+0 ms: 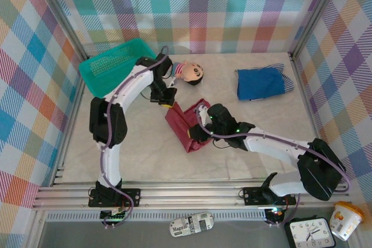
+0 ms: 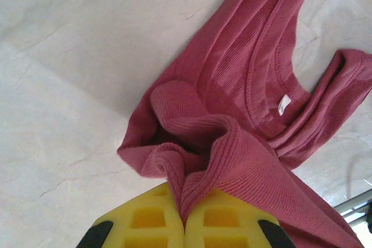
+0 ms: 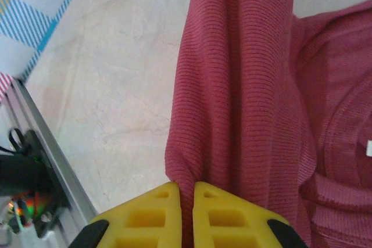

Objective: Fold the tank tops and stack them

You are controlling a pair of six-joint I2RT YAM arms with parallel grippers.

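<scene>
Pale marbled counter (image 1: pixel 145 161), plaid walls (image 1: pixel 192 4) on three sides. Left hand (image 2: pixel 185 204) and right hand (image 3: pixel 186 196) each pinch the dark red tank top (image 1: pixel 185 121) mid-counter.

**Robot-manipulation laboratory cell, overhead view.** A marble-patterned worktop (image 1: pixel 145 158) is enclosed at 9, 12 and 3 o'clock by plaid-printed panels (image 1: pixel 192 10) held in bare metal framing (image 1: pixel 317 11). At 6 o'clock a slotted aluminium rail (image 1: pixel 186 197) carries the bolted bases of the left arm (image 1: pixel 109 143) and right arm (image 1: pixel 273 142), with cabling exposed. Staged props lie on the surface: a teal basket (image 1: pixel 110 65) at 10 o'clock, a doll (image 1: pixel 190 72) at 12 o'clock and a dark red tank top (image 1: pixel 177 121) at centre. Beyond the rail, at 5 o'clock, stand a clock (image 1: pixel 311 233) and a cup (image 1: pixel 346 220).
</scene>
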